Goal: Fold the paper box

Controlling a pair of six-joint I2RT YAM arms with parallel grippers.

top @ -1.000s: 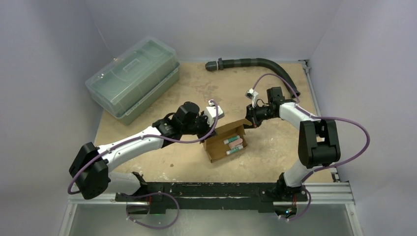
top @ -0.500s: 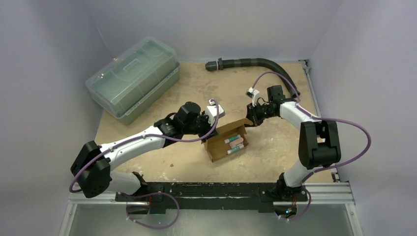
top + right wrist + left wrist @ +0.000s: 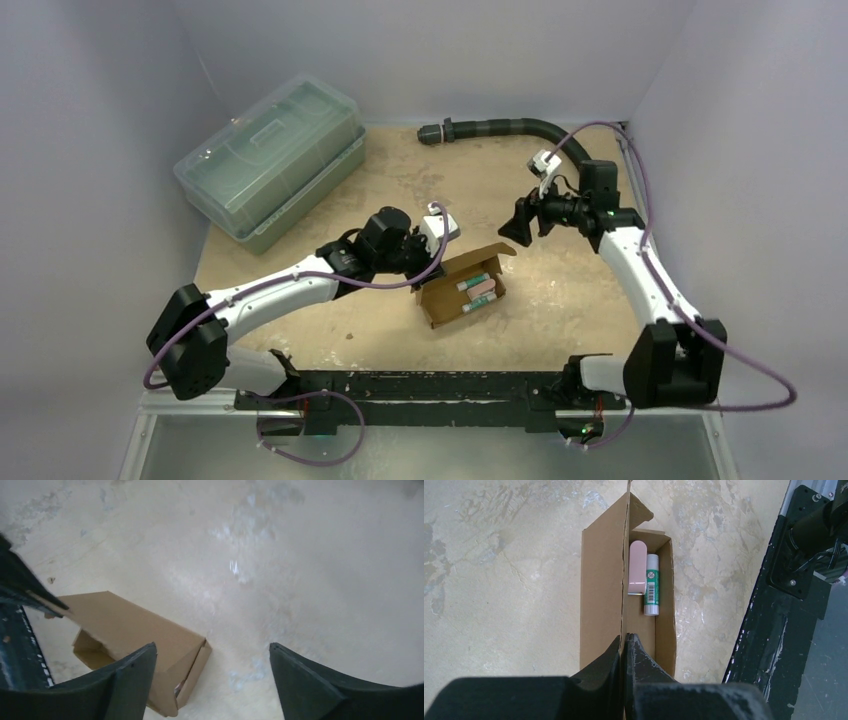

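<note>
Your left claw (image 3: 625, 642) has its two fingers pressed together on the thin edge of the raised cardboard lid flap, so it is pinching the paper box (image 3: 600, 580) at its near end. In the left wrist view that flap stands up on edge and runs straight away from the fingertips. To its right the carton's open compartment holds a pink item (image 3: 638, 566) and a white tube with a green label (image 3: 651, 584), lying side by side along the box's length.

Your right claw (image 3: 211, 647) is spread wide and holds nothing. It hangs above the table (image 3: 400, 190), clear of the carton. In its wrist view the box lies below and to the left, between and behind the two dark fingers, and neither finger touches it.

From above, the box sits near the middle of the table, between the two arms, with the left claw at its left end and the right claw up beyond its far right corner. A clear greenish plastic bin (image 3: 270, 160) stands at the far left corner, well apart from the box. A black hose (image 3: 510, 128) lies along the far edge.
</note>
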